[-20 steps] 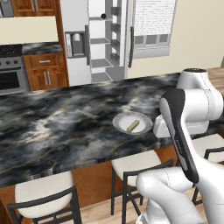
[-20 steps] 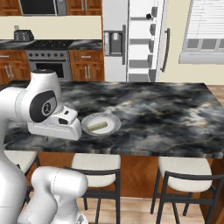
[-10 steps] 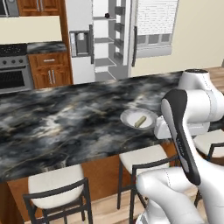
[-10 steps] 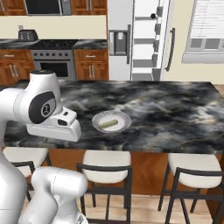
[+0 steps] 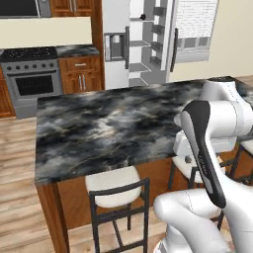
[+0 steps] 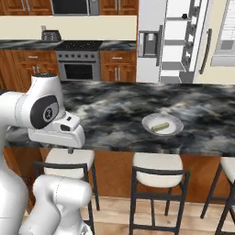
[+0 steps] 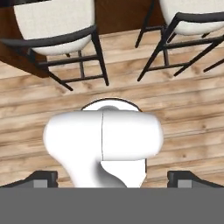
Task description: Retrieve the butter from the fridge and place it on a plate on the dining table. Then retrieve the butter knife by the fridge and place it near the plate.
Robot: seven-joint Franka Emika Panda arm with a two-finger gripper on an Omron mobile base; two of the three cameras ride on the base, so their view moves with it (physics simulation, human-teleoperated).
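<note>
The butter [image 6: 160, 126], a small pale stick, lies on the round white-grey plate [image 6: 170, 120] on the marbled dining table [image 6: 105, 110]; the same table [image 5: 99, 123] shows in the left base view. At the back, the fridge [image 5: 116, 24] [image 6: 148, 23] has its right door swung open, baring the shelves. My gripper [image 7: 113, 177] points down at the wooden floor in front of the table, to the left of the plate, open with no object between its fingertips [image 7: 41, 177]. The hand [image 6: 57, 134] hangs level with the table edge. The butter knife is out of view.
Dark-framed stools with white seats [image 5: 116, 180] [image 6: 158, 163] [image 7: 52, 22] stand along the table's near side, close to my hand. A stove [image 5: 29, 81] [image 6: 79, 66] and wooden cabinets [image 6: 118, 66] line the back wall left of the fridge.
The whole picture has shifted: the base has driven left along the table, so plate and fridge now sit further right. The gripper stays open and the butter stays on the plate.
</note>
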